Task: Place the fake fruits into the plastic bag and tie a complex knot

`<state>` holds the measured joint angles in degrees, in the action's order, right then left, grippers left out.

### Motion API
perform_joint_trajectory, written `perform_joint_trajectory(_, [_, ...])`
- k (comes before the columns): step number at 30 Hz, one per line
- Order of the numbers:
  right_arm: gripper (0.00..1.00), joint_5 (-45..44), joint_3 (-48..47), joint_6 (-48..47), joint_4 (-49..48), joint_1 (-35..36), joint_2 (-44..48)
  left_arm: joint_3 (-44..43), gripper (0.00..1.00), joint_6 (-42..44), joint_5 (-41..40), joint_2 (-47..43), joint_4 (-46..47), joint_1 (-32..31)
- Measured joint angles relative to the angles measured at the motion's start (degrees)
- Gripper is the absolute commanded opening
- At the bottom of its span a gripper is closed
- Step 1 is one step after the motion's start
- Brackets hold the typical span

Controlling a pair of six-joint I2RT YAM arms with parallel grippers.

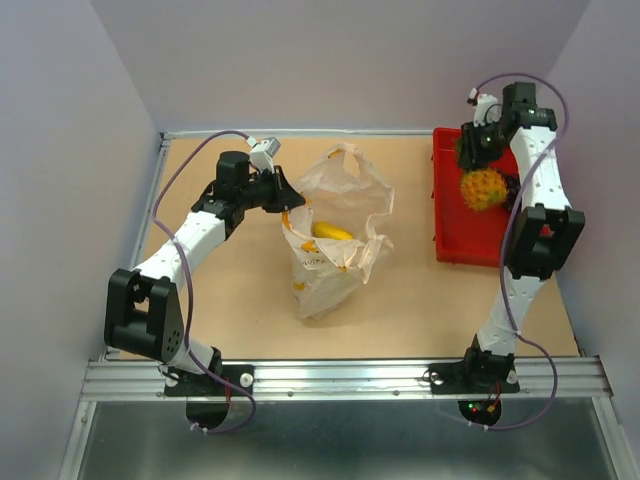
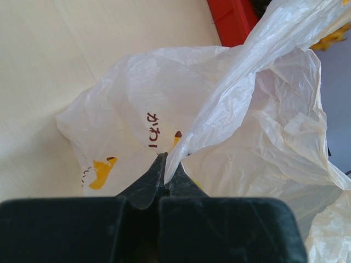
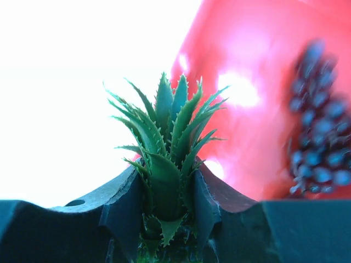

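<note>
A: Bag?
B: Whitish crinkly plastic bag [image 1: 335,235], orange print, mouth gaping, rim pinched in left claw [image 2: 163,164]. Yellow oblong piece [image 1: 332,231] inside, near that claw's tip.
A: Other fruit?
B: Orange-yellow pineapple [image 1: 483,189], green crown [image 3: 167,126] clamped betw. right claw [image 3: 167,186] fingers. Dark grapes [image 3: 321,126] just beyond, to claw's right.

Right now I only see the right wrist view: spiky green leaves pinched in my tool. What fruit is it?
Observer: The top view shows an orange-yellow plastic pineapple, held by the right tool at the red plastic tray.
Operator: Is the bag ready?
Observer: The left tool is shut on an edge of the thin whitish plastic bag.
Operator: Anything inside?
Observer: One yellow oblong toy fruit.
</note>
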<state>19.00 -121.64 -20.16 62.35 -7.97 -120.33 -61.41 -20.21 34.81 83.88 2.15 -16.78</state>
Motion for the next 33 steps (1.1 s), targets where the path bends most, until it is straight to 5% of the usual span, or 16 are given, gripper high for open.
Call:
perform_joint_trajectory(10, [0.06,21.90,-15.87,14.14,-8.22,6.36,17.40,0.00,0.00,-0.66,0.55,0.00,0.04,0.02])
perform_joint_trajectory(17, [0.09,25.00,4.72,21.38,-32.33,32.76,32.00,0.00,0.00,-1.55,1.29,0.00,0.22,0.00])
perform_joint_trajectory(25, [0.22,18.99,21.90,15.87,-45.38,41.66,28.96,0.00,0.00,-2.03,1.66,0.00,0.61,0.00])
perform_joint_trajectory(27, [0.34,17.05,26.82,13.57,-46.47,42.69,28.17,0.00,0.00,-2.01,1.66,0.00,0.61,0.00])
perform_joint_trajectory(29, [0.62,16.00,29.44,12.28,-46.93,43.21,27.89,0.00,0.00,-2.01,1.64,0.00,0.61,0.00])
perform_joint_trajectory(32, [0.70,14.49,32.33,10.40,-48.17,43.34,27.93,0.00,0.00,-2.01,1.62,0.00,0.63,0.02])
perform_joint_trajectory(33, [0.82,14.10,32.52,9.99,-48.70,43.32,27.96,0.00,0.00,-2.01,1.62,0.00,0.63,0.02])
